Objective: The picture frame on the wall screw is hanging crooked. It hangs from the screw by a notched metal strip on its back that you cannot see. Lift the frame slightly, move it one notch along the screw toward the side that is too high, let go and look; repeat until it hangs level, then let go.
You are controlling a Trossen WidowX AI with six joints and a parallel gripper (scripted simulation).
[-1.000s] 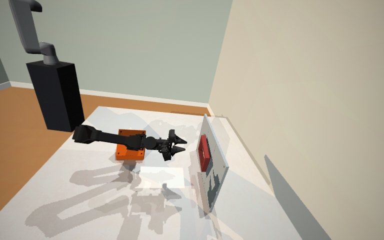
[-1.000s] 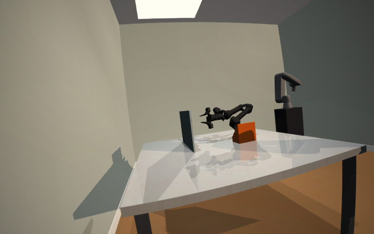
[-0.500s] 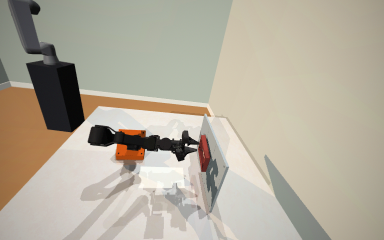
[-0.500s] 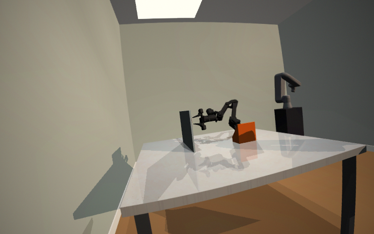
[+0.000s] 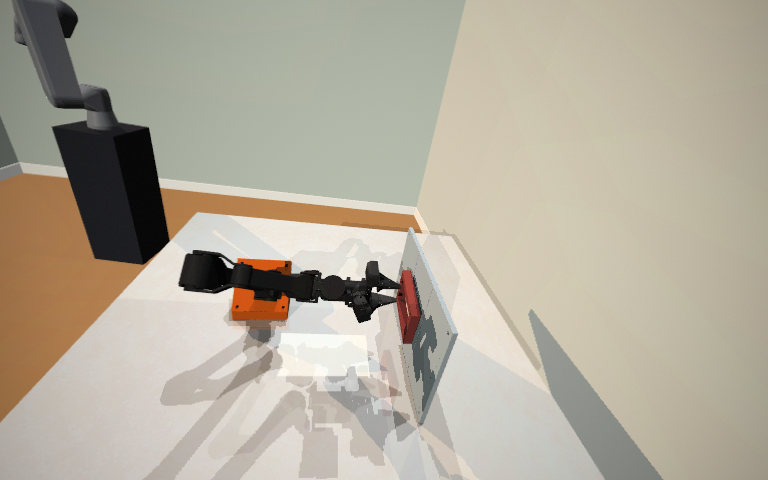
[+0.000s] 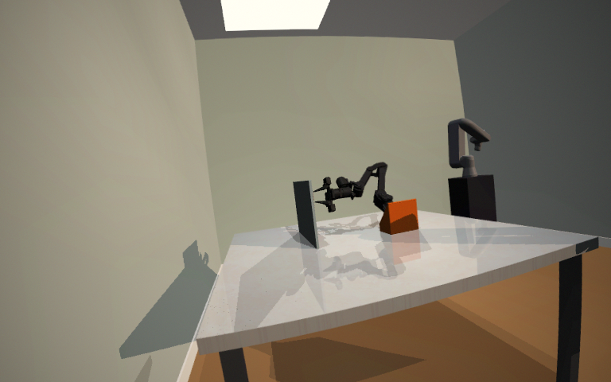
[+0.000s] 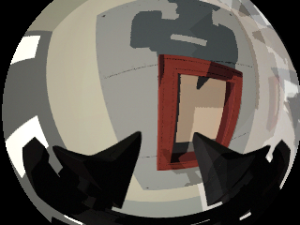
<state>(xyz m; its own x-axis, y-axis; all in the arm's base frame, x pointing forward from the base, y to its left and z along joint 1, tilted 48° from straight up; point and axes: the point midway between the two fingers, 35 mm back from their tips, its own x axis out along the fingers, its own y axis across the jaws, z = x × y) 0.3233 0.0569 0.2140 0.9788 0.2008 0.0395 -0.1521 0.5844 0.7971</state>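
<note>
The red picture frame (image 5: 407,316) (image 7: 232,112) hangs on the upright grey wall panel (image 5: 430,283) (image 6: 304,212) (image 7: 126,56) on the table. It looks slightly askew against the panel's lines in the wrist view. The screw and the notched strip are hidden behind it. My gripper (image 5: 397,290) (image 6: 317,196) (image 7: 168,137) is open, with its fingertips right at the frame's face. In the wrist view one side bar and corner of the frame show between the two fingers. I cannot tell whether the tips touch the frame. Nothing is gripped.
My arm's orange base (image 5: 260,297) (image 6: 399,216) stands mid-table behind the gripper. A grey second arm on a black pedestal (image 5: 113,192) (image 6: 472,196) stands off the table's far side. The room wall (image 5: 594,198) runs close behind the panel.
</note>
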